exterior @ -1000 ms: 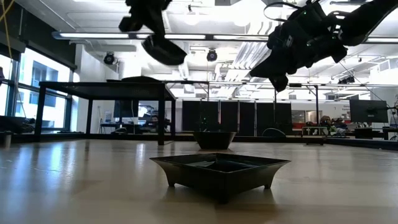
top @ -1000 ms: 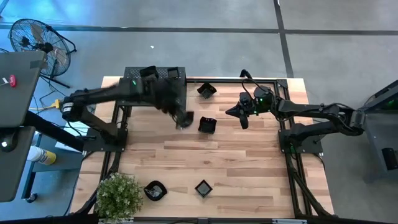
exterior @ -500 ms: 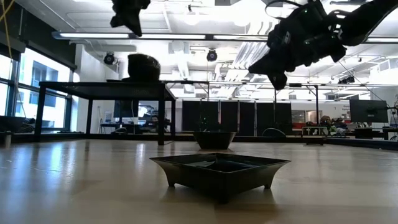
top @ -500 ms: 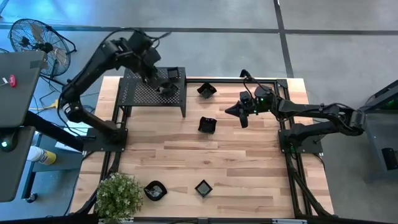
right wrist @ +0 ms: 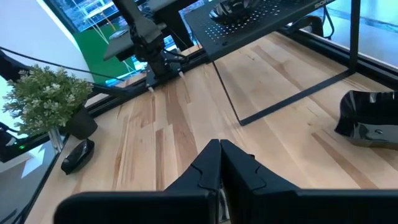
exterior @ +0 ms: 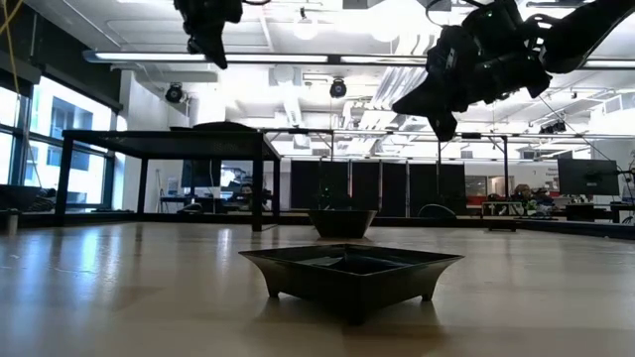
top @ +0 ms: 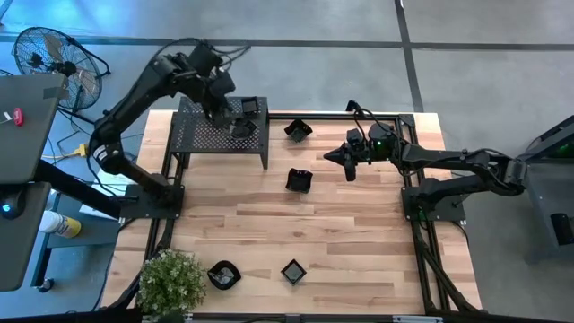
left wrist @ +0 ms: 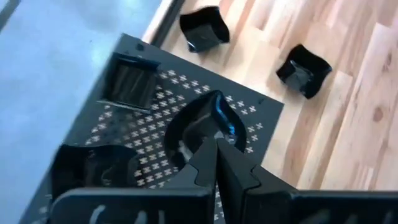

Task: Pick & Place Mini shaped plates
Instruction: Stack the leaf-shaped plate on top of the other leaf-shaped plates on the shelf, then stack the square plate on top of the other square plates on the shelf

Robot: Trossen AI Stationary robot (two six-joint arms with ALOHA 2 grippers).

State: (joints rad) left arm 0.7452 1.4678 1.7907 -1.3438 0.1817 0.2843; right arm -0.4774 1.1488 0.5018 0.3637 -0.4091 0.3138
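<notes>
Near edge of the wooden worktop (top: 296,224): potted plant (top: 169,283) at the left corner; beside it a round black dish (top: 223,274), then a square black dish (top: 293,270). In the low view this square dish (exterior: 350,271) sits closest to the camera, upright on its small feet, with a second dish (exterior: 342,222) behind it.

Mid worktop: one black dish (top: 299,180) lies alone between the two arms. Another dish (top: 298,131) sits farther back, near the far edge, just right of the shelf.

Right gripper (top: 334,158) hangs above the worktop, to the right of the middle dish and apart from it. Fingers (right wrist: 214,163) pressed together, holding nothing.

Far left: black perforated shelf (top: 202,139) stands on legs over the worktop's far left corner. Left gripper (top: 218,111) is above the shelf top. Fingers (left wrist: 217,155) closed tip to tip, empty. In the left wrist view a round dish (left wrist: 202,121) rests on the shelf directly under the fingertips; a square ribbed dish (left wrist: 130,84) and one more dish (left wrist: 93,165) also sit on the shelf. Whether the fingertips touch the round dish cannot be told.

Beyond the worktop: floor fan (top: 49,58) on the grey floor, far left.
</notes>
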